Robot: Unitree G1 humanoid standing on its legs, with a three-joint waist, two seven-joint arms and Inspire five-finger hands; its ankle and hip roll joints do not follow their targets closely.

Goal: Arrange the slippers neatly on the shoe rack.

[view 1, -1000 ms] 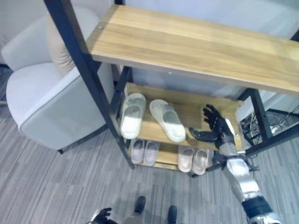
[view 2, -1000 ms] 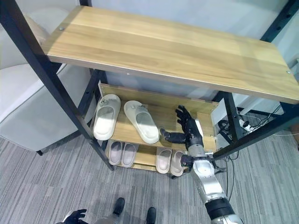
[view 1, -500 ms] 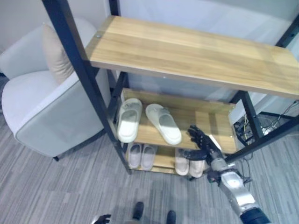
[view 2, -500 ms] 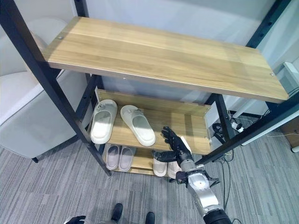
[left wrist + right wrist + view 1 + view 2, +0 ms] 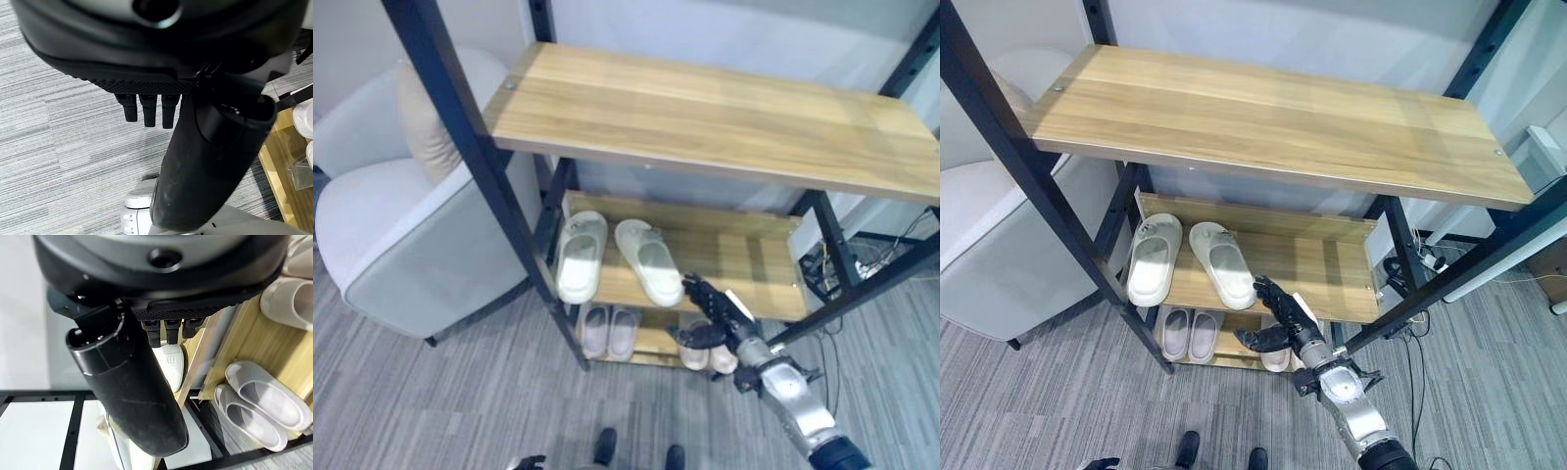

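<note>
Reaching in from the lower right, the right hand (image 5: 1278, 318) hangs at the front edge of the middle shelf (image 5: 1332, 279), close to the heel of the nearer white slipper (image 5: 1221, 263). Its fingers are spread apart and straight, and they hold nothing. I judge that the hand is free because the slippers already lie on the rack (image 5: 470, 137).

On the middle shelf there are two white slippers. The left one (image 5: 1154, 258) lies almost straight, while the nearer one is turned at an angle, so the pair is not parallel. This is probably the fault that remains to correct. On the bottom shelf a grey pair (image 5: 610, 330) lies side by side near the left post, and a beige pair (image 5: 710, 354) lies partly hidden behind the hand. An armchair (image 5: 406, 235) with a cushion (image 5: 421, 127) stands to the left of the rack.

The right wrist view shows what the eye views do not show well: the grey pair (image 5: 257, 406) from close, neatly together, and another white slipper (image 5: 168, 363) past the fingertips. The left wrist view shows the left hand (image 5: 146, 105) low over the carpet (image 5: 58, 127), away from the shelves; its fingers are straight and it holds nothing, so I judge it idle.
</note>
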